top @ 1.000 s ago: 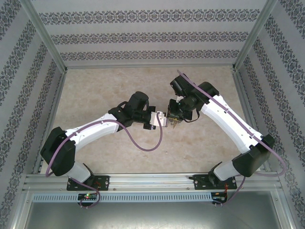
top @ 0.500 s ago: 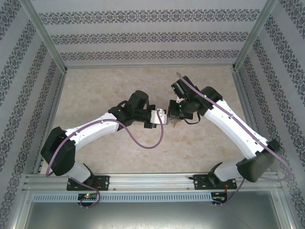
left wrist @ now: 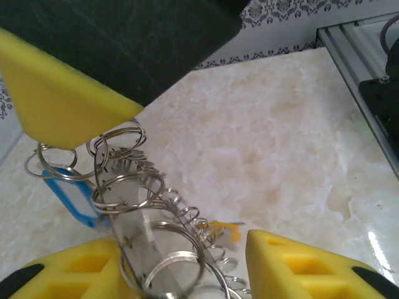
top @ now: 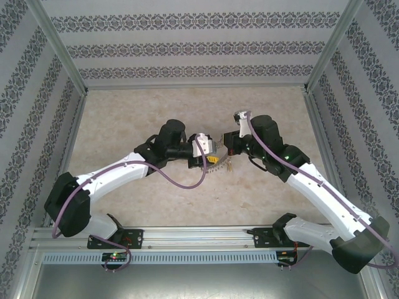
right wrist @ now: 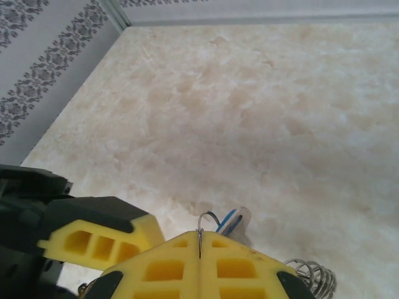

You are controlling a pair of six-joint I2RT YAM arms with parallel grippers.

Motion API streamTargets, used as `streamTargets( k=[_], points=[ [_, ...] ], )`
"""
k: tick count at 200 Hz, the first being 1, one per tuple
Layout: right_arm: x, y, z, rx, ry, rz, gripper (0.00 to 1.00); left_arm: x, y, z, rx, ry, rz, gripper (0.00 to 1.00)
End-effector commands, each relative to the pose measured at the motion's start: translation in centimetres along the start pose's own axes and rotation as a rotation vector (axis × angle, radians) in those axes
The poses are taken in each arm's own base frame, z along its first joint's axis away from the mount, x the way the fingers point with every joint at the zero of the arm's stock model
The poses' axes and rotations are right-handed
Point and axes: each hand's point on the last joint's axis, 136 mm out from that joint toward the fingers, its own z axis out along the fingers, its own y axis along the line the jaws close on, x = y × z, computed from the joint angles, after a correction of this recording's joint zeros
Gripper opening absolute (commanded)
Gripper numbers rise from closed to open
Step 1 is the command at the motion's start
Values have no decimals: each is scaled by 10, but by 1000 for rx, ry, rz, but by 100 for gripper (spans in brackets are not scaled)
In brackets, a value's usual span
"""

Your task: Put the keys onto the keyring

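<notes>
The grey metal keyring fringed with small wire loops (left wrist: 146, 205) is held off the pale marbled bench (left wrist: 293, 118), near its middle, by the right claw. The left claw (top: 211, 157) has its yellow fingers set apart, and they are still opening around the body of the keyring, so it is being let go. The right claw (right wrist: 199, 240) is pressed fully together on one thin wire loop (right wrist: 199, 223) at the ring's outer end. The blue plastic-headed key (left wrist: 65, 190) sits just beside that loop; I cannot tell whether it is threaded on. The tiny yellow plastic-headed key (left wrist: 225, 230) shows blurred beyond the loops, and whether it hangs from them or lies on the bench is unclear. The step in hand seems to be working the blue key onto the pinched loop. To do it well, the left claw should let go cleanly and not twist. The right claw should draw gently along the loop's own plane, since such fine, springy wire could slip from the pads or snag a neighbouring loop. Small, slow moves that hold the ring clear of the bench would let the key hang free.
</notes>
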Motion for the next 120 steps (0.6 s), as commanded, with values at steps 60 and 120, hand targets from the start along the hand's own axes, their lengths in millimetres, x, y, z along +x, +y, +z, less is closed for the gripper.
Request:
streamTargets(
  k=[60, 120],
  points=[
    [-41, 17, -8, -280, -146, -364, 0, -29, -3, -56, -44, -86, -19, 53],
    [-42, 38, -17, -445, -144, -506, 0, -27, 40, -63, -224, -24, 10, 55]
  ],
)
